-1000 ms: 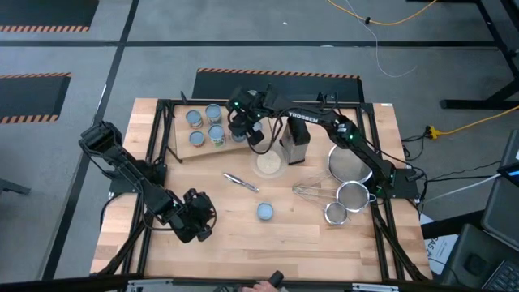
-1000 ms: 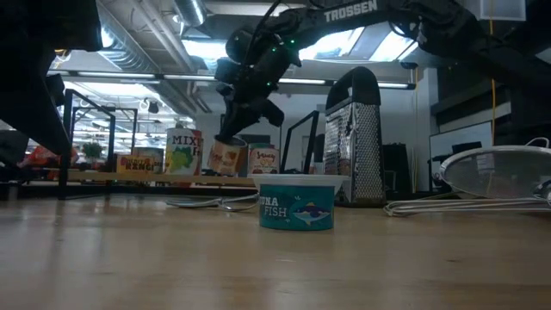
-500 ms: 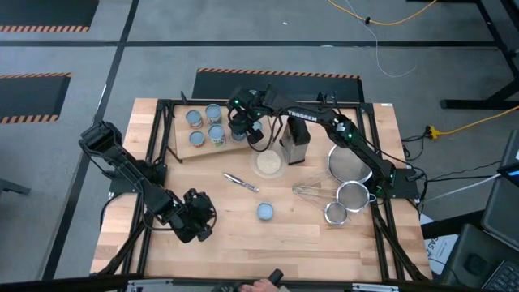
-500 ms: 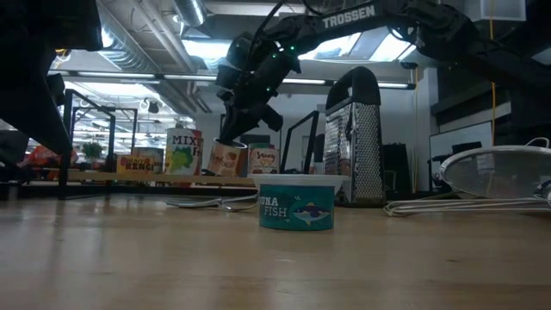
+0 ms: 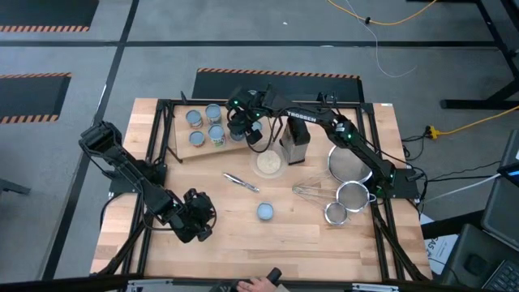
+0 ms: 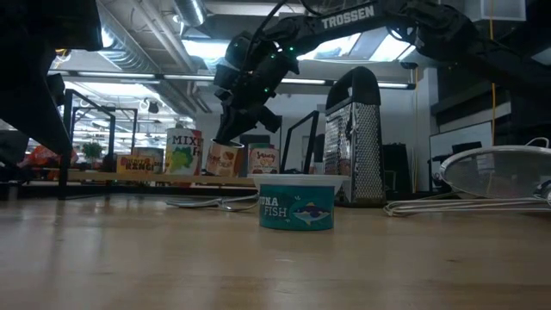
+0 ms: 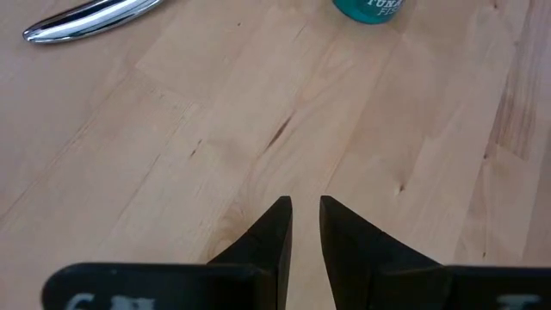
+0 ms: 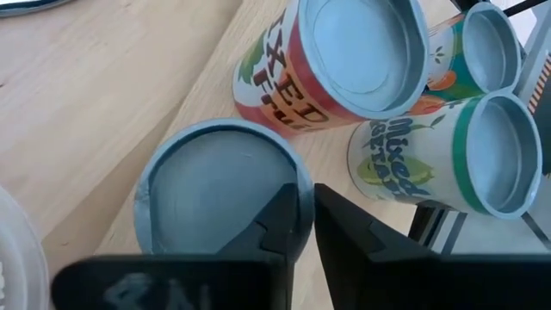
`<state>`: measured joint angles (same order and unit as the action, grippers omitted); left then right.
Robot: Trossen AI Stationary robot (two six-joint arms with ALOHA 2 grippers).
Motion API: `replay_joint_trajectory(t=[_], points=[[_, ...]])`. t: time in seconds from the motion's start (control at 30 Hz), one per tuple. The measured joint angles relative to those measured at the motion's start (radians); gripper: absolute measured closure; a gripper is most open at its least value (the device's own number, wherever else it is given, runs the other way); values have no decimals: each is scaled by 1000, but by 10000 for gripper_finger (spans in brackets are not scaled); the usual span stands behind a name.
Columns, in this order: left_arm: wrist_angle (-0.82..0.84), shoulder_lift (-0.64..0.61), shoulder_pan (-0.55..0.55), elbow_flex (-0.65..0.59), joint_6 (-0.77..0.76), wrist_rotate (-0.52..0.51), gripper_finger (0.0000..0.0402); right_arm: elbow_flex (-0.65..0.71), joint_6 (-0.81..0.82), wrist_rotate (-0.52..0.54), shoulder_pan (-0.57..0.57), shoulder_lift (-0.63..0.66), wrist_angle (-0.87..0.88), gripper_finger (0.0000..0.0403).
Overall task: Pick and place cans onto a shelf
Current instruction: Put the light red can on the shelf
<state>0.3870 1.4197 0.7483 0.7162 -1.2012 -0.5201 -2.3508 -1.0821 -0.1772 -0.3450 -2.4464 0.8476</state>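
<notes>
Several cans (image 5: 204, 126) stand on the shelf (image 5: 185, 152) at the far left of the table. My right gripper (image 5: 242, 132) reaches down over the shelf's right end and is slightly open around the rim of one more can (image 8: 215, 200) with a pale blue-grey top. That can stands beside a red-labelled can (image 8: 344, 60) and a green-labelled one (image 8: 448, 155). A teal tuna can (image 5: 265, 212) stands alone on the tabletop near the front. My left gripper (image 5: 197, 219) hovers left of it over bare wood, shut with only a slit between its fingers (image 7: 277, 232). My right gripper straddles the can's rim (image 8: 301, 185) on one side, one finger over the top and the other outside the wall. The fingers slant down onto it from the table's right. The can sits below the fingertips (image 6: 225, 138) at the shelf's right end; its base is hidden.
A metal grater (image 5: 294, 142) and a whitish bowl (image 5: 269, 165) stand just right of the shelf. A metal utensil (image 5: 241, 182), a whisk (image 5: 308, 189) and three strainers (image 5: 350, 195) lie at mid and right. A person's hand (image 5: 258, 285) shows at the near edge.
</notes>
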Motion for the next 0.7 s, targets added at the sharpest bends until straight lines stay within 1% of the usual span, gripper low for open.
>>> replay_joint_trajectory(t=[0.57, 0.63, 0.7], points=[[0, 0, 0, 0, 0, 0, 347, 0, 0, 1, 0, 0, -21, 352], [0, 0, 0, 0, 0, 0, 347, -3, 5, 27, 6, 0, -17, 352], [0, 0, 0, 0, 0, 0, 347, -3, 16, 88, 16, 7, -18, 352]])
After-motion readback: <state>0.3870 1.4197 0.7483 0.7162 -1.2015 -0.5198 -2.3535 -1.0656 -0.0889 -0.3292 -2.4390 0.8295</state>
